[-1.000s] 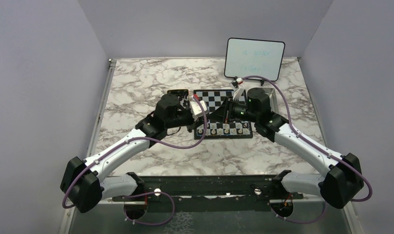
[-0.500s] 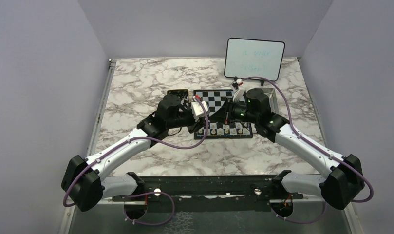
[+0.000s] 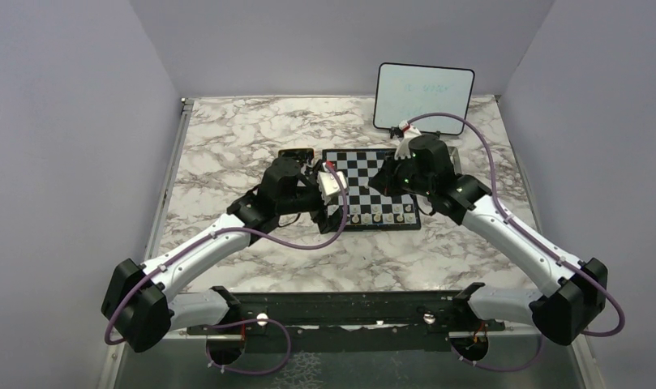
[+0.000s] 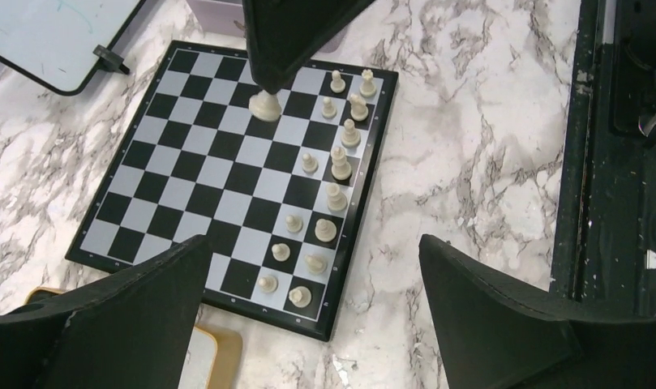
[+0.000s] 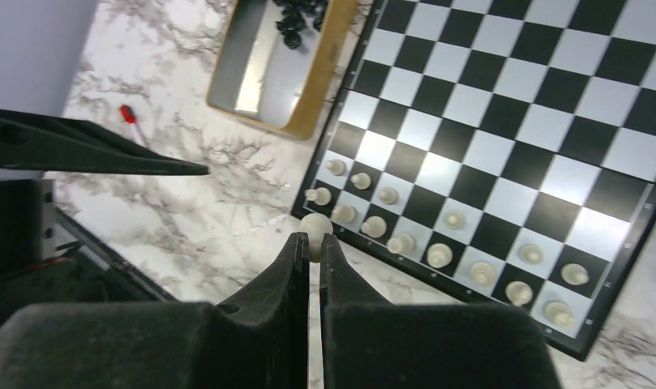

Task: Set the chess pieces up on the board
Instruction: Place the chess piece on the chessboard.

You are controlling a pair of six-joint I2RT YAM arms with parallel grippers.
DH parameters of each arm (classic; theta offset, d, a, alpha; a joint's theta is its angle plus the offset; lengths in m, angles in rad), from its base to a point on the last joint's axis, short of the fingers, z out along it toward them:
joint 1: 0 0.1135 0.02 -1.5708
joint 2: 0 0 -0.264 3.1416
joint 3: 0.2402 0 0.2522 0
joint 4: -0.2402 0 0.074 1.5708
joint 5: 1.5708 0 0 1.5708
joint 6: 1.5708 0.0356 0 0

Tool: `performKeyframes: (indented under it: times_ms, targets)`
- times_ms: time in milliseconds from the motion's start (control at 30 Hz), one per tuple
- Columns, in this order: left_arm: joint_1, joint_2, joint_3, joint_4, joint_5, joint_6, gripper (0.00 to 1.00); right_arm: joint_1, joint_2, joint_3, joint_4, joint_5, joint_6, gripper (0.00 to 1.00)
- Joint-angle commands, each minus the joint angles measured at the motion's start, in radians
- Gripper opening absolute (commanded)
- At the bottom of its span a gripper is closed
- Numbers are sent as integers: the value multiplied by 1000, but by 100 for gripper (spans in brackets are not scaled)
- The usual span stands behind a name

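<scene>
Fourteen chess pieces standing in two rows, eight and six, on one board; fifteenth piece clamped in right jaws; left jaws wide, empty.

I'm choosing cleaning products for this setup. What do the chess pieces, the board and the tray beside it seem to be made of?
Chess pieces: likely molded plastic, cream with a slight sheen. Board: thin and flat, with smooth printed checks that catch glare; plastic or coated card, hard to tell which. Tray: apparently metal, with a grey reflective floor and a tan rim.
</scene>
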Motion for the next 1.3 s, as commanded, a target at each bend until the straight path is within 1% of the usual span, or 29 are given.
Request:
performKeyframes:
  times_ms: [0,267,500,700,900,1267]
  targets:
    - [-2,-38,-3,-43,-6,33,99,2,43,60,-140,162,-91,5]
    - [-1,-121,-51,-99,-42,65,99,-10,148,110,-224,251,-144,6]
    - [-2,-235,-139,-114,-99,77,99,-33,237,112,-232,249,-154,6]
    - [-2,-327,-188,-119,-170,98,99,-87,300,96,-215,231,-169,6]
    - [-2,-372,-208,-104,-225,108,99,-109,380,119,-237,200,-171,6]
    - [-2,-390,-218,-96,-219,115,99,-121,463,146,-259,184,-166,6]
